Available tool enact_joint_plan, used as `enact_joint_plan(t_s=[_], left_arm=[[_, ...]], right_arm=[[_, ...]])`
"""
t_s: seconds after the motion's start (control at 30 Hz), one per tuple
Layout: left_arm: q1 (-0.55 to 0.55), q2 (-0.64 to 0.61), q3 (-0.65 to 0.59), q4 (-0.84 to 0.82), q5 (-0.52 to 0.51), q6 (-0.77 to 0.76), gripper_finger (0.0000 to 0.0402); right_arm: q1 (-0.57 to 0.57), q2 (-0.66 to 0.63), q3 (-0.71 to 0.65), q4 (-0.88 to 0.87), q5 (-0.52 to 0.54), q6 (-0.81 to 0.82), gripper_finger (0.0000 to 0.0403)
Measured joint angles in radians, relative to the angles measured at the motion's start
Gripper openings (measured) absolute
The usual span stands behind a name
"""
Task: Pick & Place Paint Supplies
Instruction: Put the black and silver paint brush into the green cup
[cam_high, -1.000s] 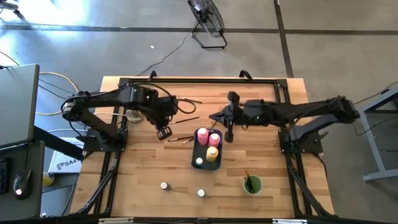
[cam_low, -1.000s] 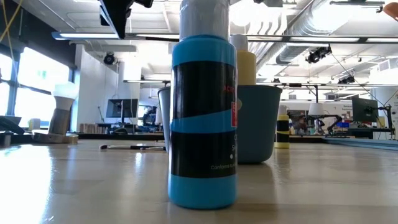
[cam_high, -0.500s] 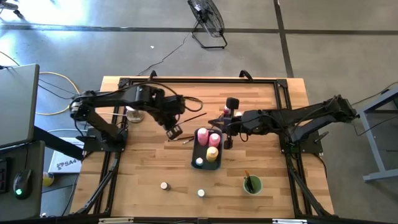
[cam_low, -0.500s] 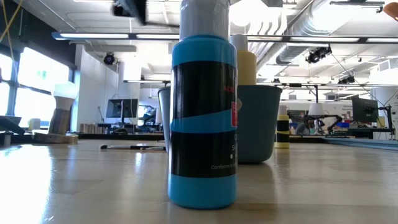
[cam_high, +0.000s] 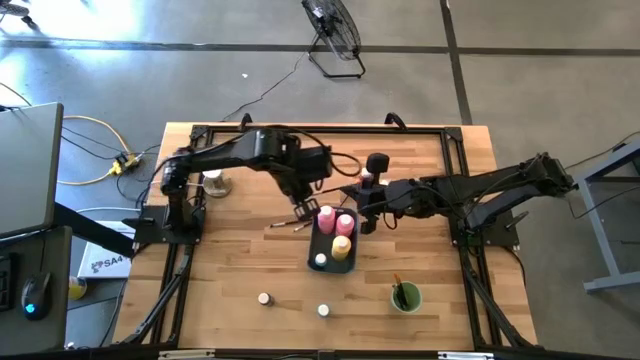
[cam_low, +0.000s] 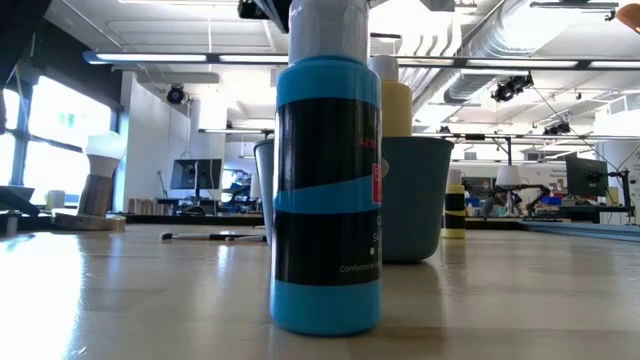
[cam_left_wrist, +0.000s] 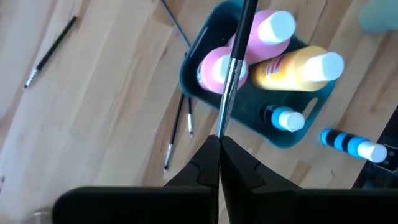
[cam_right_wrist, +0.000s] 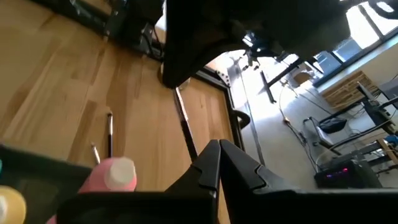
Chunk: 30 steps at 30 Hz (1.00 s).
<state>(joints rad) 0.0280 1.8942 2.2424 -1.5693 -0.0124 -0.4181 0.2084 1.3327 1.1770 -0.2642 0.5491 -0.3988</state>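
My left gripper (cam_high: 303, 208) hangs over the left rim of the blue-grey tray (cam_high: 350, 262), shut on a thin dark paintbrush (cam_left_wrist: 233, 68). The tray holds two pink bottles (cam_high: 325, 215), a yellow bottle (cam_high: 342, 245) and a small pale-capped jar (cam_high: 320, 260). My right gripper (cam_high: 364, 218) is shut with nothing between its fingers, above the tray's right side. In the right wrist view the brush (cam_right_wrist: 185, 124) sticks out from the left gripper (cam_right_wrist: 176, 84). Loose brushes (cam_high: 290, 224) lie flat on the table left of the tray. My left gripper pinches the paintbrush's thin silvery end (cam_left_wrist: 221, 124) between its two fingers. The fingers come from above, pointing steeply down, and the brush sticks out crosswise to them. It hangs clear of the table, its dark far end (cam_left_wrist: 246, 15) over the pink bottles.
A green cup (cam_high: 405, 297) with brushes stands near the front right. Two small pale-capped jars (cam_high: 264, 298) (cam_high: 322, 311) stand near the front edge; one, a blue bottle with a black label (cam_low: 327, 190), fills the low view. A pale-topped object (cam_high: 214, 183) stands at the far left.
My left gripper has carried the brush toward the table's right edge and a little up, from left of the loose brushes to the tray's left rim. My right gripper has rolled about its own line and stayed by the tray's right side.
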Motion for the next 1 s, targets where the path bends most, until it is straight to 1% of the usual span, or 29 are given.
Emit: enact_joint_plan(t_s=[0.13,0.23,0.3,0.43,0.53,0.7,0.83,1.0], left_arm=[[0.018,0.015,0.036,-0.003,-0.005,0.018,0.0],[0.035,0.017,0.036,-0.003,-0.046,0.018,0.0],[0.046,0.018,0.036,-0.003,-0.053,0.018,0.0],[0.052,0.018,0.036,-0.002,-0.05,0.027,0.0],[0.053,0.018,0.036,-0.002,-0.05,0.029,0.0],[0.052,0.018,0.036,-0.002,-0.049,0.029,0.0],[0.052,0.018,0.035,-0.002,-0.049,0.028,0.0],[0.052,0.018,0.035,-0.002,-0.042,0.028,0.0]], right_arm=[[0.019,0.0,0.0,-0.025,0.016,-0.003,0.0002],[0.04,-0.002,0.0,-0.026,0.029,-0.045,0.0002],[0.05,-0.002,0.0,-0.026,0.031,-0.063,0.0002],[0.054,-0.002,0.0,-0.027,0.101,-0.096,0.0002],[0.053,-0.002,0.0,-0.028,0.148,-0.155,0.0002],[0.045,0.018,0.0,-0.044,0.154,-0.237,0.0004],[0.038,0.045,-0.002,-0.058,0.156,-0.273,0.0026],[0.039,0.066,-0.001,-0.056,0.179,-0.313,0.0078]])
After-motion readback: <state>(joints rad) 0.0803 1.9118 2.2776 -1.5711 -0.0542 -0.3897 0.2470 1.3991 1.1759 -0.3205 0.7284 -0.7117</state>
